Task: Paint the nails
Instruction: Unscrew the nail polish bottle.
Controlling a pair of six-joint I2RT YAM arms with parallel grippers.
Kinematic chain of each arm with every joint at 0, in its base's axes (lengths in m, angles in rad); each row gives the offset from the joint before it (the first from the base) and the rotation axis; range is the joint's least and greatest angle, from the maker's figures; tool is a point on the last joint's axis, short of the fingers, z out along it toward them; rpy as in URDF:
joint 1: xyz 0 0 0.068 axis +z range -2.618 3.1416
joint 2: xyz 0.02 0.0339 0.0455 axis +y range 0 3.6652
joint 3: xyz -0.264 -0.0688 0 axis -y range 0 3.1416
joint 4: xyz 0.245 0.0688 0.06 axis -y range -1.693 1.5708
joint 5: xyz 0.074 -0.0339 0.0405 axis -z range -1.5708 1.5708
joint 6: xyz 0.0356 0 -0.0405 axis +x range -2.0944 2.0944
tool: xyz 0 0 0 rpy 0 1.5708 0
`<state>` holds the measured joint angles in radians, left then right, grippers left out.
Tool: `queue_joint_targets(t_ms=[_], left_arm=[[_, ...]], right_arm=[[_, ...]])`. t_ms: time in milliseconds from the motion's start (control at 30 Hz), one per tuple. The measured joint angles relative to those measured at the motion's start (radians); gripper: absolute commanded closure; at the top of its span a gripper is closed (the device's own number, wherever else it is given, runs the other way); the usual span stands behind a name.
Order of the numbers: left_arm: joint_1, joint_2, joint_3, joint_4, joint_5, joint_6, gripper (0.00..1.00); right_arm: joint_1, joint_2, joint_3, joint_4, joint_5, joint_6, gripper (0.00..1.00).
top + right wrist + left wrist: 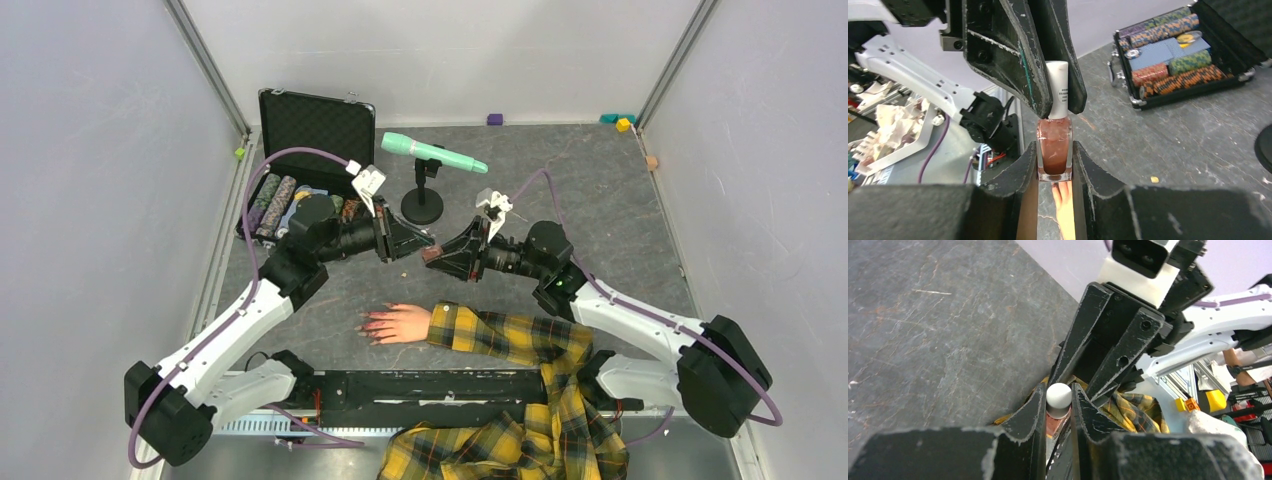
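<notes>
Here you are above the tabletop, both arms meeting nose to nose. The right jaws pinch the glass body of the polish bottle; the left jaws are pressed onto its white cap from the opposite side; this reads as the uncapping step.

The nails lie below and nearer you, on the mannequin hand resting flat with its plaid sleeve trailing to the right; they look glossy red-pink and sit well apart from the bottle.

To do this well, hold the right grip firm and motionless so the glass does not spin with the cap. Turn the left wrist about the cap's own long axis, not off to one side, or the neck may lever out of the right jaws. The left fingertips reach close to the glass, so check they do not bite the bottle's shoulder.

Once the thread frees, draw the cap straight out along that axis; a brush stem is likely inside. The bottle seems held near level, so tip its mouth upward first; spilled polish would land on the tabletop or the sleeve.
</notes>
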<state>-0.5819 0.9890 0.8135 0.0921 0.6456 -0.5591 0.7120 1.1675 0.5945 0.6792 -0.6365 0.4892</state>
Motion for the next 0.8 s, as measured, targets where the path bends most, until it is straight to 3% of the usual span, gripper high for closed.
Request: queue_joint_targets(t_ms=[267, 533, 800], left_arm=[[0.000, 0.046, 0.036, -0.100, -0.092, 0.011, 0.98], [0.000, 0.066, 0.055, -0.138, -0.145, 0.010, 0.98], [0.015, 0.080, 0.076, -0.181, -0.233, 0.011, 0.98]], right_arm=[[0.081, -0.040, 0.047, -0.232, 0.264, -0.104, 1.00], [0.290, -0.034, 0.151, -0.448, 0.754, -0.225, 1.00], [0.464, 0.146, 0.332, -0.570, 1.221, -0.315, 1.00]])
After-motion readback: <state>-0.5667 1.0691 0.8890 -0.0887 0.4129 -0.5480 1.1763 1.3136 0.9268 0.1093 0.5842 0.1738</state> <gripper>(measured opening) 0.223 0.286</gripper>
